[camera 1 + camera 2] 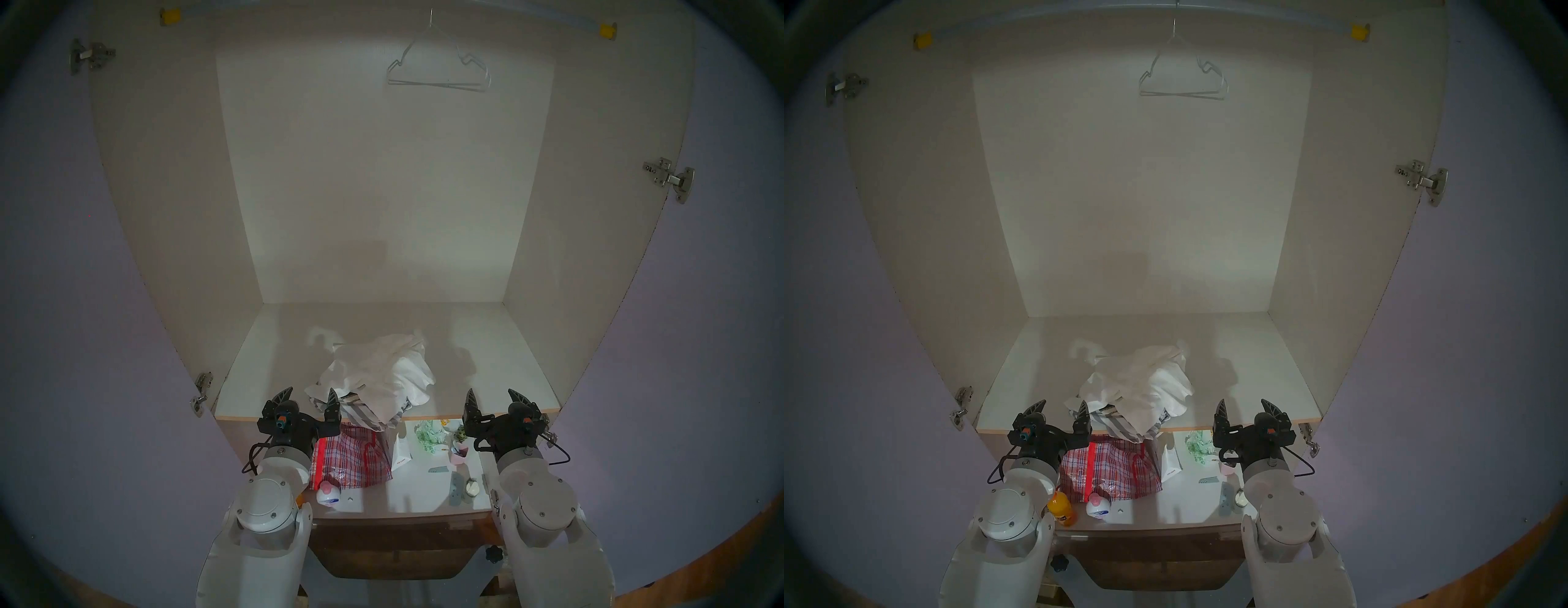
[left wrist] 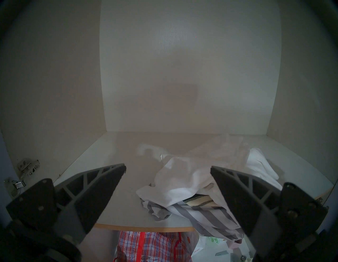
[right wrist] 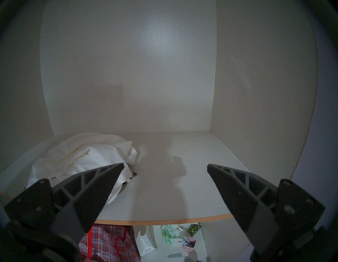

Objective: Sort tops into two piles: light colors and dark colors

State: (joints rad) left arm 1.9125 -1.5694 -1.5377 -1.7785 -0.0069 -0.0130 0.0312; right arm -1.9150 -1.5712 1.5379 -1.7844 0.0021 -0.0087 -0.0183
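On the shelf [image 1: 263, 365] the clothes [image 1: 373, 373] lie all mixed, so the left gripper [image 1: 309, 398], wide and empty like the right gripper [image 1: 494, 401], should pinch only the top white shirt [image 2: 184, 181].

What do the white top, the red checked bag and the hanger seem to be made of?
White top: soft matte woven cloth, probably cotton; it crumples into loose folds.
Red checked bag: woven plastic, somewhat glossy; it glints in small sparkles.
Hanger: thin wire, probably metal with a pale coating; its lines are very slim, but it is too small to be sure.
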